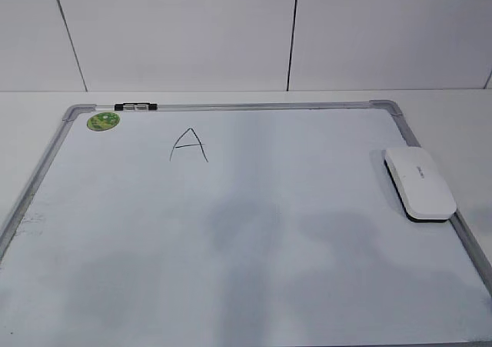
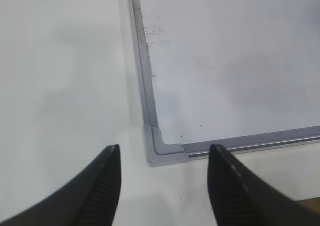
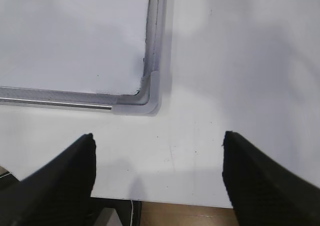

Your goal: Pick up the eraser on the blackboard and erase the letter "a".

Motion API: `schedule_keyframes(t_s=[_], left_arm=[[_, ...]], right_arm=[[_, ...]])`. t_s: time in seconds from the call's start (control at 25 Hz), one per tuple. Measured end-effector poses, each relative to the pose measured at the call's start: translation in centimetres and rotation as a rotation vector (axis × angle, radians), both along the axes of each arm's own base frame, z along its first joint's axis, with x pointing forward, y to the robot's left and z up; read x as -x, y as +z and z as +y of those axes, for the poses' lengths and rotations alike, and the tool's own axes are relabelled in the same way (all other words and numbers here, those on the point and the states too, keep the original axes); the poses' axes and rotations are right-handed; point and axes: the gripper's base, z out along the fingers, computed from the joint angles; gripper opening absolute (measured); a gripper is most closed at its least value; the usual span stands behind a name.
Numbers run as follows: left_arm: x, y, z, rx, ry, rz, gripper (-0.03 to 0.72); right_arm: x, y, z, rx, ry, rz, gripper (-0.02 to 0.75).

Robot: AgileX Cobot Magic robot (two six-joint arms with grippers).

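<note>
The blackboard (image 1: 254, 231) is a white dry-erase board with a grey frame, lying flat on the table. The white eraser (image 1: 419, 183) lies on its right edge, dark underside down. A thin angular capital "A" (image 1: 188, 145) is written at the upper left. No cursive "a" shows in any view. My left gripper (image 2: 165, 148) is open and empty above the table by the board's near left corner (image 2: 162, 153). My right gripper (image 3: 159, 135) is open and empty above the table by the near right corner (image 3: 147, 103). Neither gripper shows in the exterior view.
A round green sticker (image 1: 103, 121) sits at the board's far left corner. A small black and white object (image 1: 135, 107) lies on the far frame. The table's front edge (image 3: 175, 203) runs below my right gripper, with brown floor beyond. A white wall stands behind the table.
</note>
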Motion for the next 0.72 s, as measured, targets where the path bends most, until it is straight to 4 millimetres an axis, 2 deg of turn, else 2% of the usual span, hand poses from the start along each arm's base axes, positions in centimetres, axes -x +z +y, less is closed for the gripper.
schedule_keyframes(t_s=[0.72], left_arm=[[0.0,0.0,0.0,0.0,0.0,0.0,0.414]], right_arm=[[0.01,-0.01,-0.01,0.001,0.0,0.002,0.594]])
